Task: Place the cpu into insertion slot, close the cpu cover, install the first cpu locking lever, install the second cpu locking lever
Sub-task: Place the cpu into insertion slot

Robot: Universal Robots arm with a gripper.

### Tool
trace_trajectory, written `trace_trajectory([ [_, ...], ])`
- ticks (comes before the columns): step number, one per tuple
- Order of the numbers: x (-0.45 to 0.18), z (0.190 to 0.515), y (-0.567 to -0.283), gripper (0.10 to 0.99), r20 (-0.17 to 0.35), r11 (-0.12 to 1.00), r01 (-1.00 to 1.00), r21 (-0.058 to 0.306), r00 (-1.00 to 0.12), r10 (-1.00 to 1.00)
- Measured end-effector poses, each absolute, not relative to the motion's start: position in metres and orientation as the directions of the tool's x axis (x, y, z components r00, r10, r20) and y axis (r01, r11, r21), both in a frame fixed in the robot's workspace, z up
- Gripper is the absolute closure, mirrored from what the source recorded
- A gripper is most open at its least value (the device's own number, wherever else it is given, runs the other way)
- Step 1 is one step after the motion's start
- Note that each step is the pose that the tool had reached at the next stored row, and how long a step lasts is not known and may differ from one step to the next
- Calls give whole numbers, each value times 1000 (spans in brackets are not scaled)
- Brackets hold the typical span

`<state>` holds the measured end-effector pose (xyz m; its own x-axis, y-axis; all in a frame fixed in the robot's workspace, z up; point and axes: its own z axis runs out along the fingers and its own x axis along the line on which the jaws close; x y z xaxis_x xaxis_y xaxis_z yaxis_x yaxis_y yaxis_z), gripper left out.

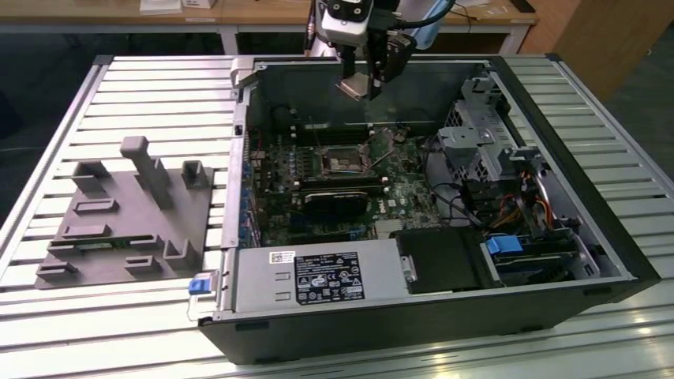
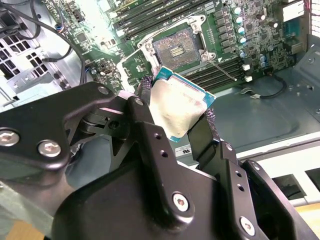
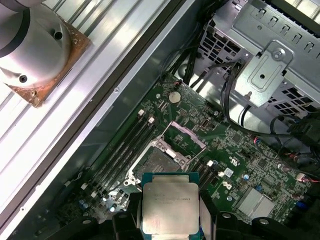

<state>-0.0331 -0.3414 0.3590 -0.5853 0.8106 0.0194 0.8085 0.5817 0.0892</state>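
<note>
You have a printed label on the power supply in the exterior view, its writing too small to read; faint print crosses the cpu too; memory slots run beside the slot, which lies bare with the cover raised next to it; a grey fixture sits outside the case, at the exterior view's left; your gripper hangs above the case, jaws wide, clamping the cpu by its edges, clear of the slot

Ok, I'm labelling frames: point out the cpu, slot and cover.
cpu (image 3: 169, 207), first wrist view, centre of metal face.
slot (image 2: 176, 47), second wrist view, dark centre.
cover (image 3: 189, 135), first wrist view, frame edge.
</note>
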Motion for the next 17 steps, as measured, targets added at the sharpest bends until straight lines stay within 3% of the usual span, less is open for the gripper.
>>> trace_trajectory([
  [17, -33, 358, -341, 541, 19, 534, 841, 89, -538, 843],
])
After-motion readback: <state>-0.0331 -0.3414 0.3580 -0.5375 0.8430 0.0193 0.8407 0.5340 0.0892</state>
